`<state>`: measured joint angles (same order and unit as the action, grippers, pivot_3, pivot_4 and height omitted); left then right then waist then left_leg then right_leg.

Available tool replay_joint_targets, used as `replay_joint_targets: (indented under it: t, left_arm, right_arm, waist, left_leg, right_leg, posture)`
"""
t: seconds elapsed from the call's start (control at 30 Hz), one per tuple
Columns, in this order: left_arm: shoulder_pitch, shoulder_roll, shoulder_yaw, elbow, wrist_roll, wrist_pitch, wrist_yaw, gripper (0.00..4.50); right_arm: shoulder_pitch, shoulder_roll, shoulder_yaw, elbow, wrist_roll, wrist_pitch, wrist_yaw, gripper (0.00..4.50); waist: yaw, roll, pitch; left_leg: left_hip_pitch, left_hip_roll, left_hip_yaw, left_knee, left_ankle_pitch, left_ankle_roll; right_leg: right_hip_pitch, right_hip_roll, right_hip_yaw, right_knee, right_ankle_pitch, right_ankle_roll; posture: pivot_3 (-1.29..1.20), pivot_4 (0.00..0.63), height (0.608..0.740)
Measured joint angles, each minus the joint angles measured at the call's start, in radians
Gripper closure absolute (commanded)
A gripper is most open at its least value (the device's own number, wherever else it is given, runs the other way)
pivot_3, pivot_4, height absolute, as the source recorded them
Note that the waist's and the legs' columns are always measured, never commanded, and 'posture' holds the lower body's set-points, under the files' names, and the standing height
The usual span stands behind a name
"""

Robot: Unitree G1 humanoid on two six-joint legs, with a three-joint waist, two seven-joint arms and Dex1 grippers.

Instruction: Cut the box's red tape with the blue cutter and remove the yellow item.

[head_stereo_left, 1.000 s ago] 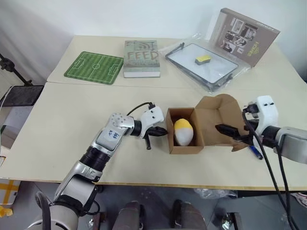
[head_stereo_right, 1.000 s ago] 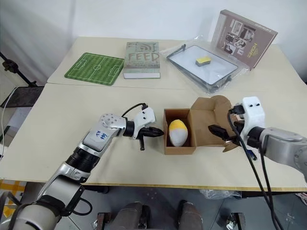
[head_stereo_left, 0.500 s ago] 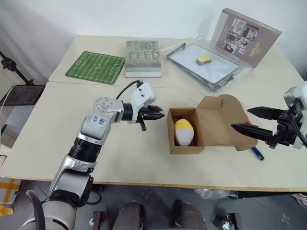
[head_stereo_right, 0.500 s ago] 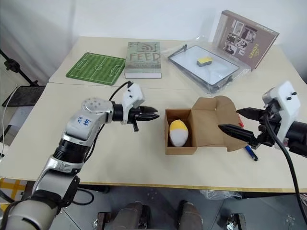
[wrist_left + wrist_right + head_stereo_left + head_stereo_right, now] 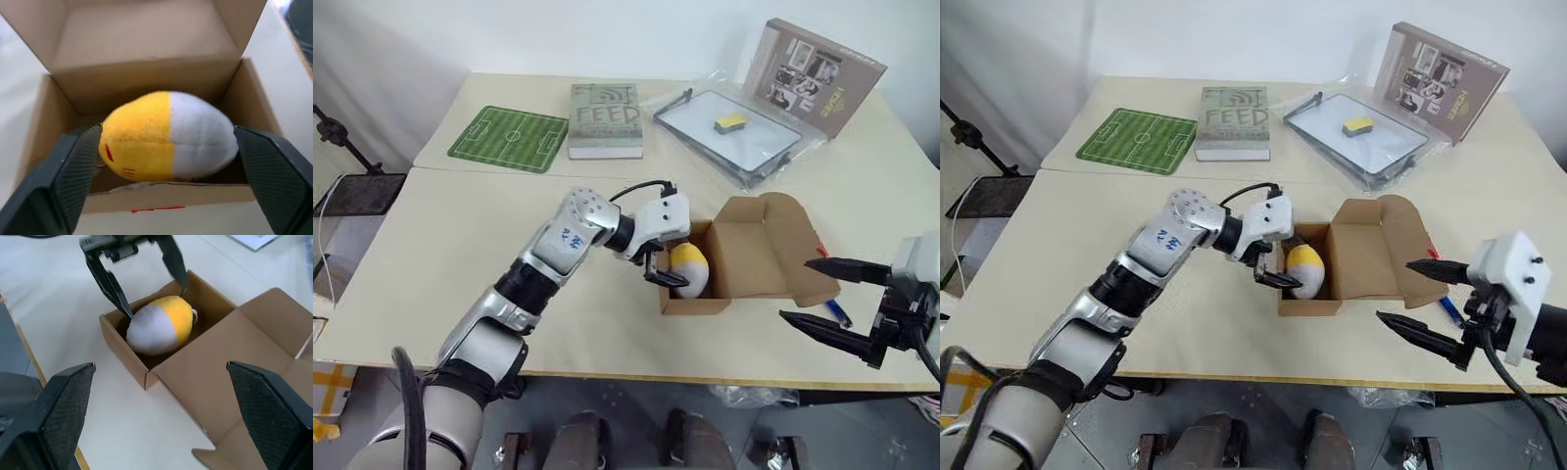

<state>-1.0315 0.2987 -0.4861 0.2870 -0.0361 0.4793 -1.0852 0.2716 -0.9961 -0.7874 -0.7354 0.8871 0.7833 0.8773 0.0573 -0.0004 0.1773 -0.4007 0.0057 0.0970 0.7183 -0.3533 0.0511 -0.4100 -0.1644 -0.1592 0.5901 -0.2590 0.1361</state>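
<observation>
Our left gripper [image 5: 663, 272] is spread wide inside the open box [image 5: 744, 262], fingers either side of the yellow item [image 5: 689, 268]; we can't tell if they touch it. Box sits mid-table, flaps open. Blue cutter [image 5: 835, 311] lies on the table just beside the box's right flap. Our right gripper [image 5: 830, 300] hangs wide open and empty near the table's front edge.

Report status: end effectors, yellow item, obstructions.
Left end effector open, straddling yellow item inside open box. Right end effector open, empty. Nothing obstructing.
</observation>
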Motion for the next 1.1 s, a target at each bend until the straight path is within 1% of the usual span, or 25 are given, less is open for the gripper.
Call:
replay_joint_targets:
  t: [0.13, 0.23, 0.37, 0.53, 0.63, 0.7, 0.8, 0.93, 1.03, 1.1]
  left_arm:
    - [-0.032, -0.037, -0.043, 0.094, 0.055, -0.094, -0.008, 0.03]
    - [-0.049, -0.069, -0.054, 0.154, 0.083, -0.145, -0.011, 0.61]
    - [-0.05, -0.069, -0.057, 0.173, 0.105, -0.188, -0.033, 1.8]
    - [-0.053, -0.083, -0.048, 0.204, 0.116, -0.211, -0.04, 3.27]
    - [-0.055, -0.088, -0.03, 0.219, 0.115, -0.214, -0.04, 4.03]
    - [-0.056, -0.091, -0.012, 0.226, 0.111, -0.21, -0.039, 4.39]
    - [-0.056, -0.094, 0.037, 0.218, 0.086, -0.183, -0.04, 4.44]
    - [-0.058, -0.094, 0.112, 0.141, 0.035, -0.115, -0.032, 4.44]
    - [-0.066, -0.094, 0.175, 0.082, -0.004, -0.045, 0.004, 4.44]
    - [-0.073, -0.098, 0.235, 0.04, -0.035, 0.004, 0.056, 4.44]
  right_arm:
    - [0.053, 0.067, -0.016, -0.067, -0.008, 0.0, -0.044, 0.0]
    - [0.071, 0.088, -0.015, -0.107, -0.01, 0.001, -0.083, 0.0]
    - [0.096, 0.103, -0.016, -0.129, -0.011, 0.001, -0.119, 0.0]
    - [0.097, 0.103, -0.016, -0.128, -0.011, 0.0, -0.13, 0.0]
    - [0.092, 0.103, -0.016, -0.118, -0.012, -0.009, -0.124, 0.0]
    - [0.089, 0.103, -0.016, -0.108, -0.022, -0.024, -0.115, 0.0]
    - [0.069, 0.107, -0.014, -0.075, -0.033, -0.064, -0.097, 0.0]
    - [0.048, 0.105, -0.008, -0.045, -0.042, -0.086, -0.082, 0.0]
    - [0.007, 0.089, -0.001, -0.015, -0.043, -0.089, -0.074, 0.0]
    - [-0.031, 0.072, 0.005, 0.011, -0.044, -0.092, -0.065, 0.0]
  waist:
    - [-0.001, 0.0, 0.0]
    - [-0.003, 0.0, 0.0]
    - [-0.006, 0.0, 0.0]
    - [-0.006, 0.0, 0.0]
    - [-0.004, 0.0, 0.0]
    - [-0.004, 0.0, 0.0]
    - [-0.005, 0.0, 0.0]
    - [-0.005, 0.0, 0.0]
    - [-0.006, 0.0, 0.0]
    - [-0.007, 0.0, 0.0]
  left_leg:
    - [0.0, 0.0, 0.0, 0.0, 0.0, 0.0]
    - [0.001, 0.0, 0.0, 0.0, 0.0, 0.0]
    - [0.001, 0.001, 0.0, 0.0, 0.0, 0.0]
    - [0.002, 0.005, 0.001, 0.0, 0.0, 0.001]
    - [0.002, 0.005, 0.001, 0.001, -0.001, 0.001]
    - [0.002, 0.005, 0.001, 0.001, -0.001, 0.002]
    - [0.002, 0.005, 0.001, 0.001, 0.0, 0.002]
    - [0.002, 0.005, 0.001, 0.001, 0.0, 0.002]
    - [0.002, 0.005, 0.001, 0.001, 0.0, 0.002]
    - [0.002, 0.005, 0.001, 0.001, 0.0, 0.002]
  right_leg:
    - [0.0, 0.0, 0.0, 0.0, 0.0, 0.0]
    - [0.0, 0.0, 0.001, 0.0, 0.0, 0.0]
    - [0.0, 0.0, 0.001, 0.001, 0.0, 0.0]
    - [0.0, 0.0, 0.002, 0.001, 0.0, 0.0]
    - [0.0, 0.0, 0.002, 0.001, 0.0, 0.0]
    - [0.0, 0.0, 0.002, 0.001, 0.0, 0.0]
    - [0.0, 0.0, 0.002, 0.001, 0.0, 0.0]
    - [0.0, 0.0, 0.002, 0.001, 0.0, 0.0]
    - [0.0, 0.0, 0.002, 0.002, 0.0, 0.0]
    - [0.0, 0.0, 0.002, 0.002, 0.0, 0.0]
  posture:
    - [0.0, 0.15, 0.74]
    - [0.0, 0.15, 0.74]
    - [0.0, 0.15, 0.74]
    - [0.0, 0.15, 0.74]
    - [0.0, 0.15, 0.74]
    - [0.0, 0.15, 0.74]
    - [0.0, 0.15, 0.74]
    - [0.0, 0.15, 0.74]
    - [0.0, 0.15, 0.74]
    - [0.0, 0.15, 0.74]
